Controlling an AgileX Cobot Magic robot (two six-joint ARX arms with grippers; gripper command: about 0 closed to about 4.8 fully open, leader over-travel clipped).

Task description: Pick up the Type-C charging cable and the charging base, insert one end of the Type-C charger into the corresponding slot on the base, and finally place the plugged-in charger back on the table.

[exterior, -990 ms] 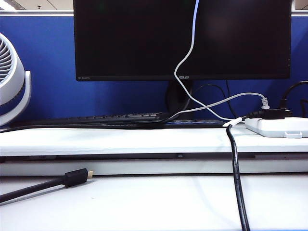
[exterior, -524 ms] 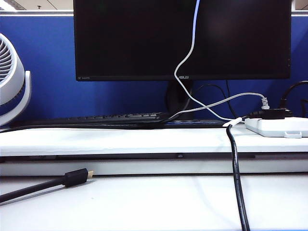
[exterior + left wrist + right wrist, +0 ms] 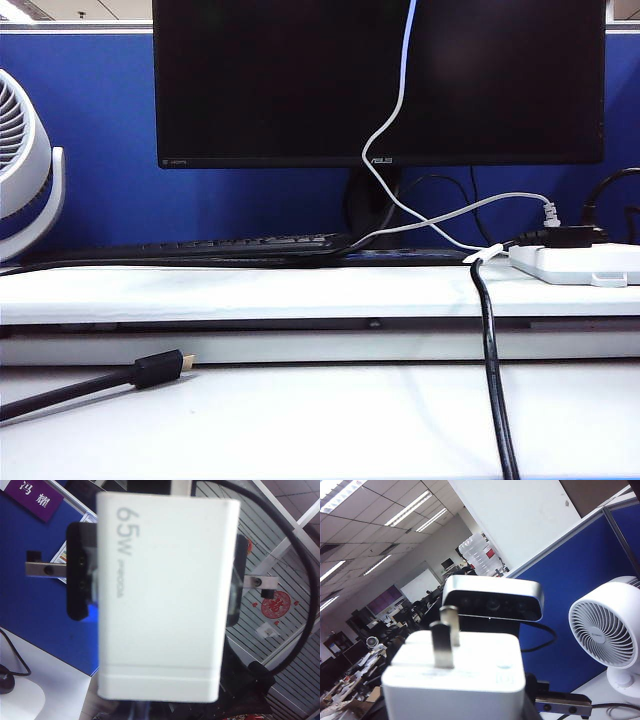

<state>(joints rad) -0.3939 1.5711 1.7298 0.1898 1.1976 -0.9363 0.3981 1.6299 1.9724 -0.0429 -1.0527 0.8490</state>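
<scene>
**Base held aloft, cable not yet mated**

The right tool [image 3: 160, 587] is clamped on the charging base [image 3: 165, 610], pads on its two opposite sides, well above the tabletop [image 3: 300, 420]. At centre, the Type-C charging cable [image 3: 400, 100] hangs down from above the exterior view across the monitor [image 3: 250, 80]; its plug is out of sight. The left tool is raised too, its jaws closed. The exterior view has not changed over the last second. Judgement: insertion is still outstanding.

left gripper [image 3: 157, 587]: raised off the table, jaws closed | right gripper: raised off the table, dark fingers clamped on either side of a white block
</scene>
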